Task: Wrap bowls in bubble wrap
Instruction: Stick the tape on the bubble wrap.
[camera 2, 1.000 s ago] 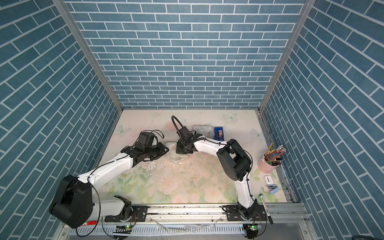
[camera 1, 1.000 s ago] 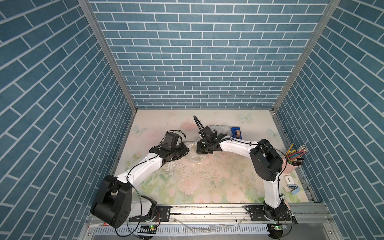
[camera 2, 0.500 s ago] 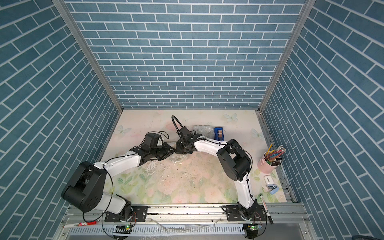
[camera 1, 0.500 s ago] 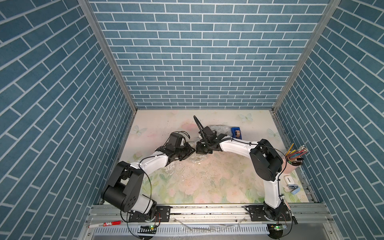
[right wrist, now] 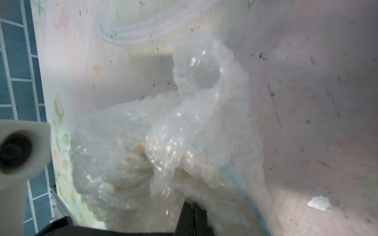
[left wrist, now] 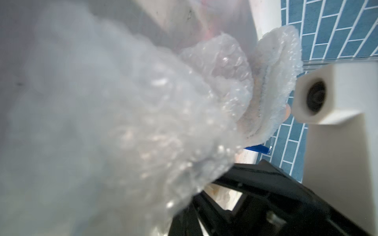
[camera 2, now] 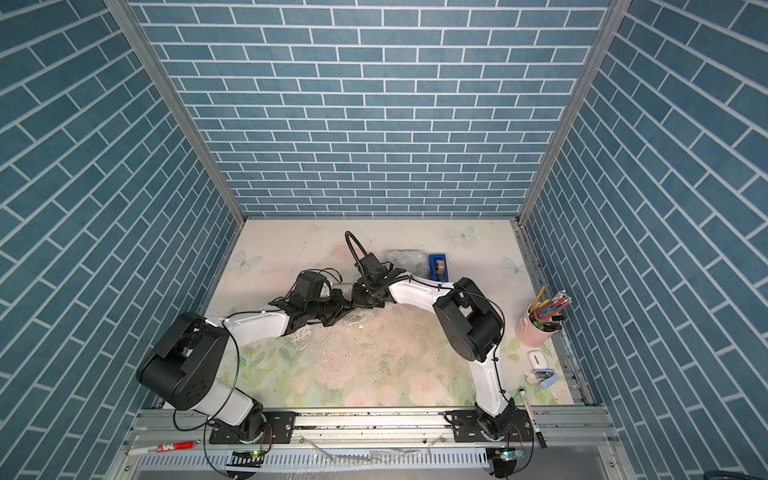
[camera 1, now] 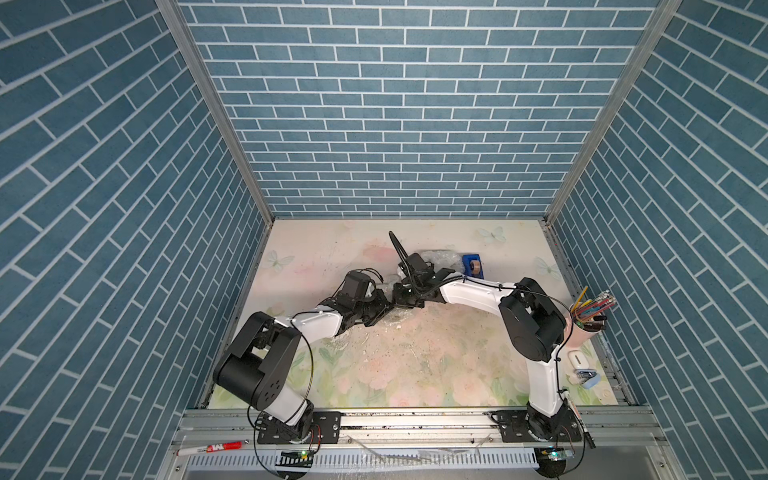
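Both arms meet at mid-table over a crumpled sheet of bubble wrap (camera 1: 392,320) (camera 2: 360,318). In both top views my left gripper (camera 1: 385,306) (camera 2: 345,311) and my right gripper (camera 1: 401,297) (camera 2: 360,300) are almost touching. In the right wrist view the right gripper (right wrist: 193,216) is shut on the bubble wrap (right wrist: 184,132). A bowl (right wrist: 241,183) shows only as a thin blue rim line and yellowish marks through the plastic. In the left wrist view the bubble wrap (left wrist: 143,122) covers the left jaws, rising straight from them. A second wrapped bundle (camera 1: 441,259) lies behind.
A blue tape dispenser (camera 1: 473,266) (camera 2: 438,266) stands beside the back bundle. A pink cup of pencils (camera 1: 586,328) and small white items (camera 1: 579,359) sit at the right edge. A marker (camera 1: 210,449) lies on the front rail. A white scrap (right wrist: 319,203) lies on the table.
My left arm has swung right toward the right gripper, and its jaws have closed on the wrap. The right arm has stayed where it was.
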You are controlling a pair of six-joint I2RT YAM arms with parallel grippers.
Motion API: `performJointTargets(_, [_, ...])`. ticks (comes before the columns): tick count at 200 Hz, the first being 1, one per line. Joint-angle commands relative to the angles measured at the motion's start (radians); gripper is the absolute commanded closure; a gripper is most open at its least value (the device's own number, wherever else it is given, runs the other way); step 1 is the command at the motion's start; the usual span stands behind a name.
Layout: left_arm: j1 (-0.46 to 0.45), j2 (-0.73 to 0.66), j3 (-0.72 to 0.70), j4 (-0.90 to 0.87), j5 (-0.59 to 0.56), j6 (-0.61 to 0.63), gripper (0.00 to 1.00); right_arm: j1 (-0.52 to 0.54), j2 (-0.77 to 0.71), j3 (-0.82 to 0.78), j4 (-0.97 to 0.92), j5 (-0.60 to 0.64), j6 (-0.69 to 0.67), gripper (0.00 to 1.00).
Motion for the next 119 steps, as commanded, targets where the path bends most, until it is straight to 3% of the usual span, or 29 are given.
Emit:
performJointTargets(1, [-0.012,0.03,-0.013,-0.032,-0.021,-0.007,1.0,-0.003,-0.05,-0.022,0.025,-0.023,0.037,0.93])
performJointTargets(24, [-0.012,0.051,-0.03,-0.041,-0.051,-0.013,1.0,-0.012,-0.077,-0.033,0.031,-0.029,0.041,0.87])
performJointTargets(48, [-0.013,0.07,-0.028,-0.039,-0.051,-0.016,1.0,-0.021,-0.114,-0.028,0.009,-0.023,0.033,0.73])
performJointTargets(77, [-0.009,0.05,-0.017,-0.072,-0.067,0.001,1.0,-0.04,-0.177,-0.016,-0.039,0.013,-0.003,0.62])
performJointTargets(100, [-0.008,0.051,-0.004,-0.086,-0.062,0.012,1.0,-0.045,-0.204,-0.011,-0.055,0.008,-0.02,0.61])
performJointTargets(119, [-0.009,0.051,0.003,-0.081,-0.057,0.011,1.0,-0.044,-0.186,-0.019,-0.042,-0.044,-0.017,0.66])
